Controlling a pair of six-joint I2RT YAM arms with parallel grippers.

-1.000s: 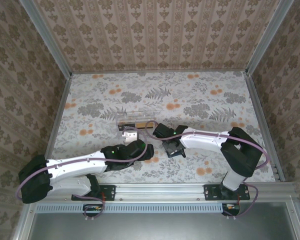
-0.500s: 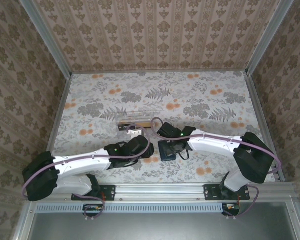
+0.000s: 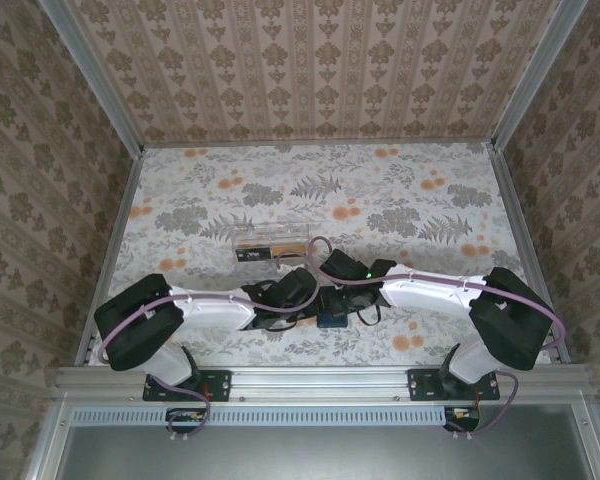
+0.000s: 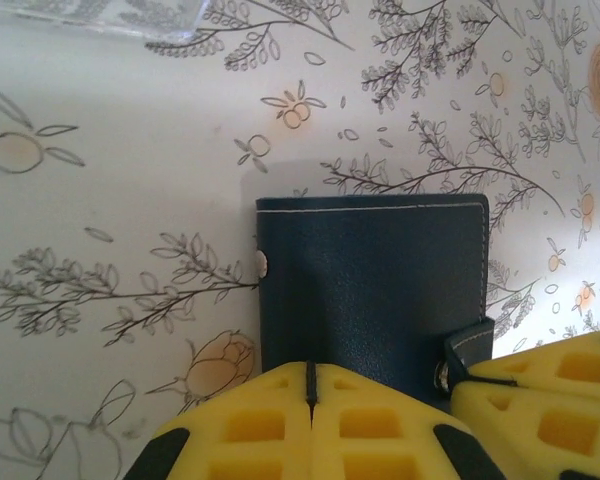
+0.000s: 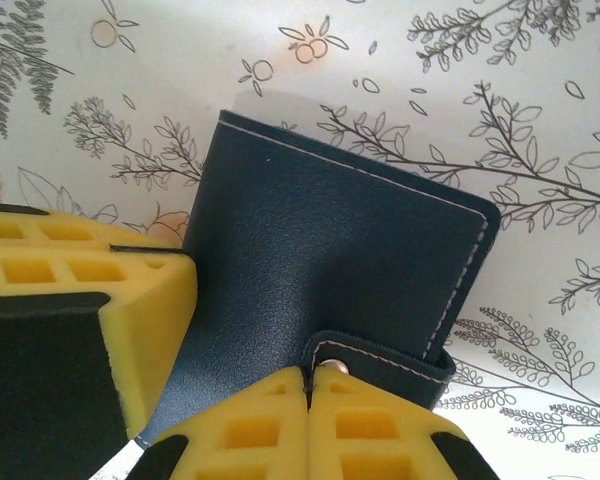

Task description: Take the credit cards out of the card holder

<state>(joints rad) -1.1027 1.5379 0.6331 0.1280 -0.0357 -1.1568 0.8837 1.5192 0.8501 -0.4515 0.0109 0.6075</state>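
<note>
A floral-patterned counter [image 3: 400, 180] carries a clear plastic box [image 3: 270, 238] near its middle and, nearer the front edge, a closed navy card holder [image 4: 370, 290].

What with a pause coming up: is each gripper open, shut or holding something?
Left gripper: shut, tips at the edge of the card holder; grip unclear.
Right gripper: shut on its strap.

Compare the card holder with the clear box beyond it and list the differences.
The card holder is opaque dark navy with pale stitching; the clear box is see-through. The card holder is squarish; the clear box is long and narrow. The left gripper and right gripper are shut at the card holder's edges; the clear box lies beyond them, untouched. Both are rectangular.
</note>
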